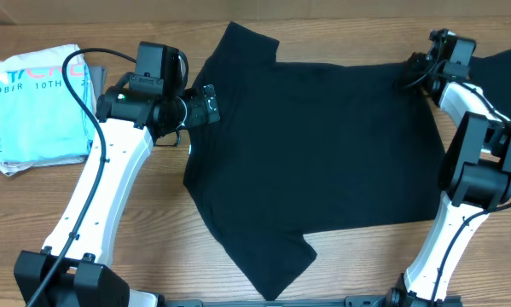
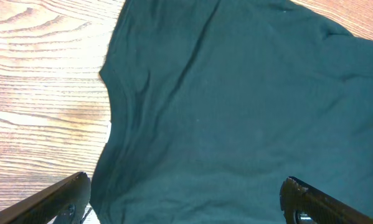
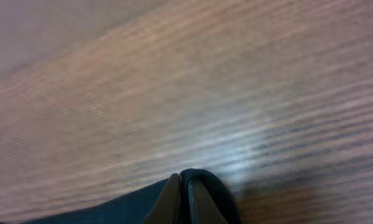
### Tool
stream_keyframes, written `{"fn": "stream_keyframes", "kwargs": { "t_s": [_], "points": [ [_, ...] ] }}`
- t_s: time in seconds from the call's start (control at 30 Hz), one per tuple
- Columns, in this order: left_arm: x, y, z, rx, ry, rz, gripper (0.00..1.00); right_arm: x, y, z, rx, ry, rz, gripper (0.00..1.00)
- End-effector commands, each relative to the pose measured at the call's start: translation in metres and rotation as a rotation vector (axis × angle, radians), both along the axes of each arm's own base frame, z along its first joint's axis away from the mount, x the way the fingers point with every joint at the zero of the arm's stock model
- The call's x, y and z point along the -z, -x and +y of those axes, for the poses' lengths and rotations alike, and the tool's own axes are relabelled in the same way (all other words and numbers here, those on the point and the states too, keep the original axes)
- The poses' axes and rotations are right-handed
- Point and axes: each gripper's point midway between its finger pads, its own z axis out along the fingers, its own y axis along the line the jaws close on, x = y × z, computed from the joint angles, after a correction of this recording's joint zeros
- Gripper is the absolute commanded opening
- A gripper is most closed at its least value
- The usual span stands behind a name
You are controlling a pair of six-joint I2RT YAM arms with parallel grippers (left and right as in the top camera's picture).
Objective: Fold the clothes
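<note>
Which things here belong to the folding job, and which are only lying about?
For the job: black T-shirt, spread out; right tool, shut on its edge; left tool, open above it; black cloth at the right edge, probably.
Lying about: folded light-blue T-shirt, at the left.

The large plain black short-sleeved soft-fabric T-shirt (image 1: 323,153) is showing solid black from overhead, with no print or pattern. In the left wrist view it is reading as a dark blue-green. The flat wooden table (image 1: 357,264) is showing light brown with darker streaked grain. The folded light-blue cotton T-shirt (image 1: 37,107) is carrying darker blue-green printed lettering. The long jointed left arm (image 1: 101,188) and right arm (image 1: 443,230) are showing white shells with black joints. A small green light (image 1: 121,96) is glowing on the left arm.
</note>
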Motion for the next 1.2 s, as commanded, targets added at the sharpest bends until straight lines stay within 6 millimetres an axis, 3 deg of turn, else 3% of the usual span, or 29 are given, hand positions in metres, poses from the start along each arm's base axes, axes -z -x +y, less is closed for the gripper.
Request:
{"fn": "stream_keyframes", "kwargs": {
  "t_s": [0.0,0.1,0.17,0.37,0.43,0.53,0.6,0.67,0.77,0.87,0.93,0.97,1.07,1.17],
  "points": [
    [0.0,0.001,-0.003,0.016,0.003,0.0,1.0,-0.062,-0.015,-0.009,-0.005,-0.049,-0.119,0.04],
    [0.0,0.001,-0.003,0.016,0.003,0.0,1.0,-0.082,-0.013,-0.015,-0.004,-0.045,-0.149,0.04],
    [0.0,0.001,-0.003,0.015,0.003,0.0,1.0,-0.082,-0.01,-0.018,0.005,-0.041,-0.135,0.04],
    [0.0,0.001,-0.003,0.016,0.003,0.0,1.0,-0.038,0.012,-0.051,0.176,0.064,0.035,0.04],
    [0.0,0.001,-0.003,0.016,0.003,0.0,1.0,-0.025,0.013,-0.053,0.164,0.09,0.058,0.3],
    [0.0,0.001,-0.003,0.015,0.003,0.0,1.0,-0.008,0.009,-0.054,0.135,0.12,0.061,0.39],
    [0.0,0.001,-0.003,0.015,0.003,0.0,1.0,-0.002,0.005,-0.056,0.137,0.127,0.05,0.52],
    [0.0,0.001,-0.003,0.015,0.003,0.0,1.0,-0.007,0.001,-0.057,0.139,0.133,0.023,0.52],
    [0.0,0.001,-0.003,0.016,0.003,0.0,1.0,-0.047,-0.011,-0.052,0.106,0.118,-0.053,0.52],
    [0.0,0.001,-0.003,0.016,0.003,0.0,1.0,-0.097,-0.019,-0.033,0.034,0.079,-0.113,0.52],
    [0.0,0.001,-0.003,0.015,0.003,0.0,1.0,-0.119,-0.019,-0.026,0.022,0.078,-0.115,0.45],
    [0.0,0.001,-0.003,0.015,0.003,0.0,1.0,-0.125,-0.018,-0.021,0.015,0.076,-0.109,0.36],
    [0.0,0.001,-0.003,0.015,0.003,0.0,1.0,-0.121,-0.011,-0.007,-0.004,0.059,-0.048,0.09],
    [0.0,0.001,-0.003,0.016,0.003,0.0,1.0,-0.087,0.004,-0.001,0.002,0.046,0.071,0.04]
  ]
}}
